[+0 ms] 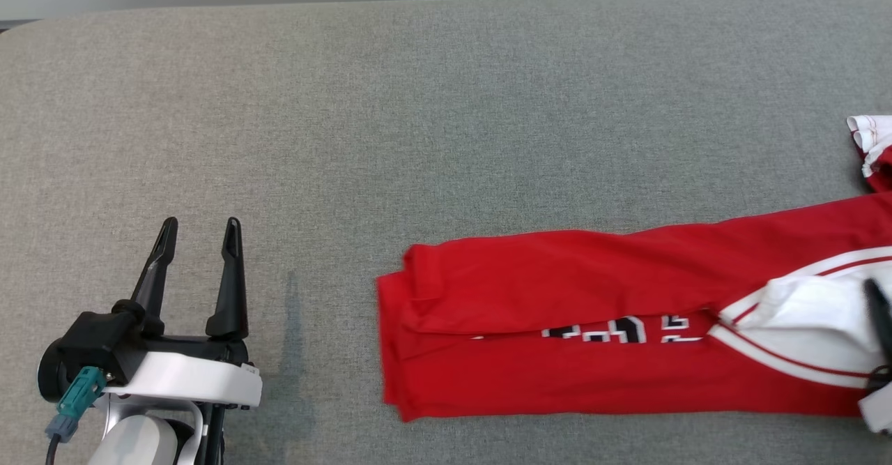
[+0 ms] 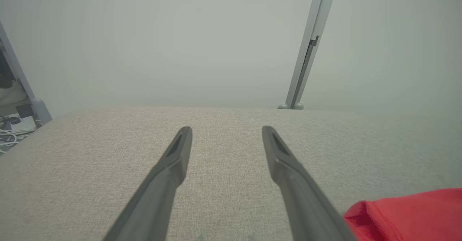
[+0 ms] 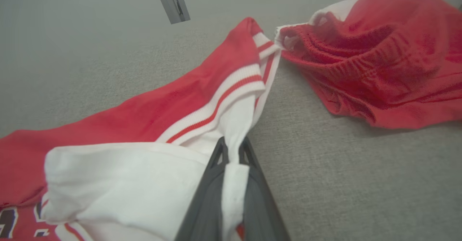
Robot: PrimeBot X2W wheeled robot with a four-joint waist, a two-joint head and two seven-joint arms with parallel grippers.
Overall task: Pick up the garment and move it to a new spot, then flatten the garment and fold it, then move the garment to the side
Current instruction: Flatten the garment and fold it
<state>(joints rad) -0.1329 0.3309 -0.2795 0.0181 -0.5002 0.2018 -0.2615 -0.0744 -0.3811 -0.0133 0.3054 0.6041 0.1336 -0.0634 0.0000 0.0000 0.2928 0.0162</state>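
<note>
Garment (image 1: 557, 325) lay red along the counter (image 1: 418, 102); we had our right hand (image 3: 234, 150) clamped on its white fold and our left hand (image 1: 201, 224) spread, empty.

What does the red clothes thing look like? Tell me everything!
The garment is soft red cloth with white panels, thin red stripes and dark blocky lettering. A ribbed stretchy band sits bunched on another red garment beside it. The first garment lies long and folded over on the grey table, a bit rumpled. The right gripper is shut on a white fold.
</note>
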